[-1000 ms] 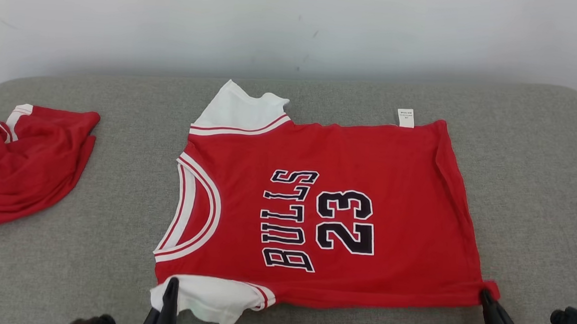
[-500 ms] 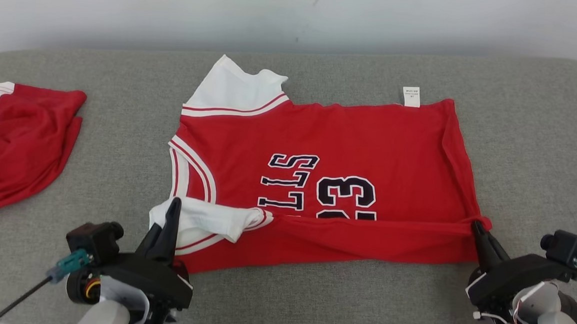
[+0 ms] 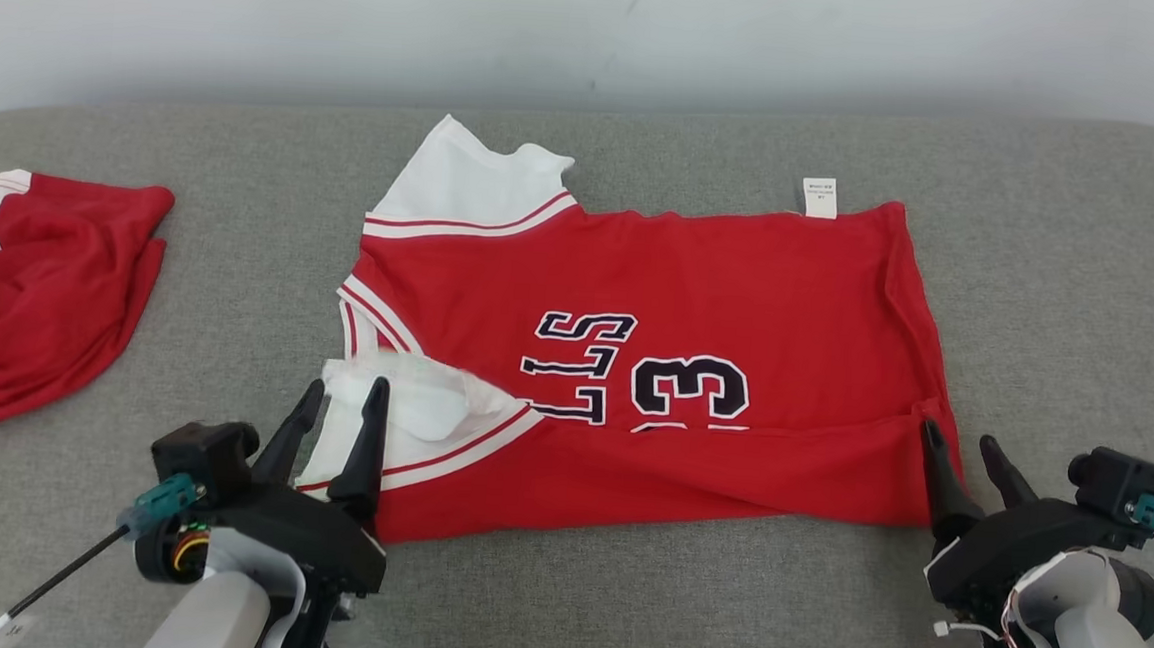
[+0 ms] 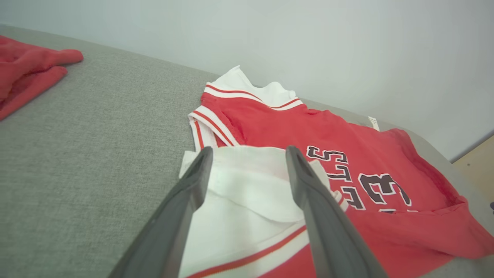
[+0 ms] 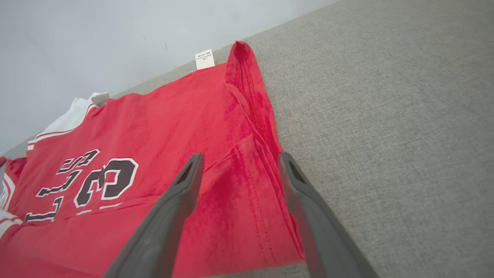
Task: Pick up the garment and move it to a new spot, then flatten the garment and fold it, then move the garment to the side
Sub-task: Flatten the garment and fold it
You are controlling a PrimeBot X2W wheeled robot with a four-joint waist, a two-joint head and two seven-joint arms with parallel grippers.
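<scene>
The garment is a red jersey with white sleeves and dark lettering, lying flat on the grey padded surface. Its near long edge is folded up over the lower part of the print. My left gripper stands open over the folded white sleeve; in the left wrist view that sleeve lies between and under the spread fingers of the gripper. My right gripper is open at the folded hem corner, and the right wrist view has red cloth lying loose under the gripper.
A second red garment lies crumpled at the far left of the surface. A white wall rises behind the surface's back edge. Bare grey padding stretches to the right of the jersey and along the near edge.
Both grippers went from shut on the jersey's near edge to open. The lifted edge has dropped and now lies folded over the jersey's lower part.
</scene>
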